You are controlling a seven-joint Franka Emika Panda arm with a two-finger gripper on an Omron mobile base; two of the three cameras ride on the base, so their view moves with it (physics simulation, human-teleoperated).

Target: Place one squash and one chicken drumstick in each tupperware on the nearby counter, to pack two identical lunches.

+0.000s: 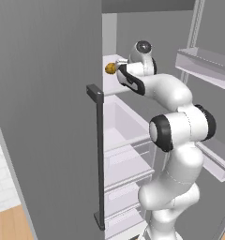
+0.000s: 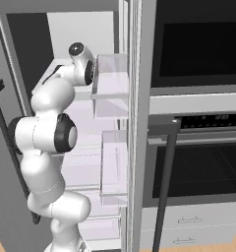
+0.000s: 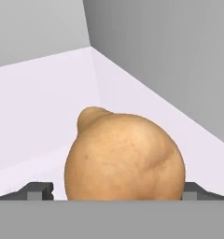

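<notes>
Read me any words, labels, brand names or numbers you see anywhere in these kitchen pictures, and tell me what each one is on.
There is no readable text in any view.
The squash has bare tan skin, no sticker.
The fridge door and shelf are plain grey and white.
The oven front shows no brand or digits.

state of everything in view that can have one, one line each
fridge door: swung open
squash: lying on the fridge shelf, between the fingertips, not lifted
gripper: open, jaws either side of the squash
oven door: closed
</notes>
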